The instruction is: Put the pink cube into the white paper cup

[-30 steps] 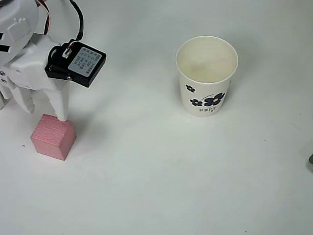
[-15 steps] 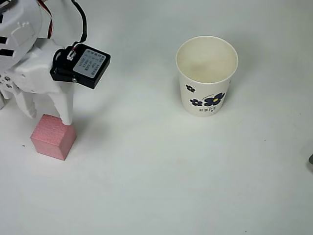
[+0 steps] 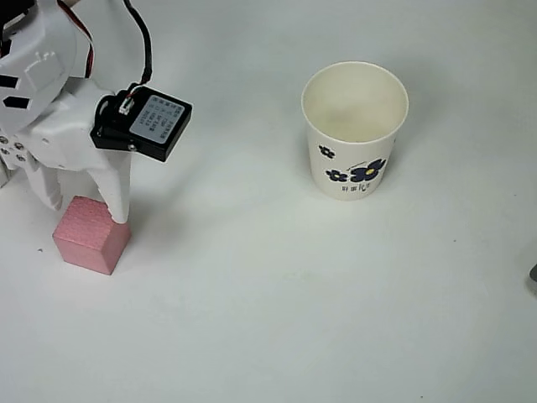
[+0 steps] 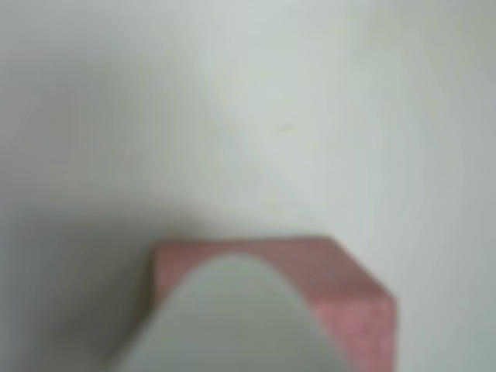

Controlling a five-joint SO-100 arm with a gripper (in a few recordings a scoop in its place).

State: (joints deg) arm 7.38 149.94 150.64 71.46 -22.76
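In the overhead view the pink cube [image 3: 88, 239] lies on the white table at the left. My white gripper [image 3: 86, 210] stands open over the cube's far edge: one fingertip [image 3: 120, 214] rests at the cube's upper right corner, the other finger [image 3: 50, 197] hangs just beyond its upper left. The white paper cup [image 3: 357, 168] with blue flower prints stands upright to the right, well apart, its cream inside bare. In the wrist view a blurred white finger [image 4: 232, 325] covers the near part of the pink cube [image 4: 349, 294].
A black box with a label [image 3: 143, 124] sits on the arm above the cube. A small dark object [image 3: 534, 277] pokes in at the right edge. White tabletop [image 3: 252, 294] stretches between the cube and the cup.
The arm has shifted a little to the right and lower, so the right fingertip has slid from the cube's top corner to its upper right corner. Cube and cup have not moved.
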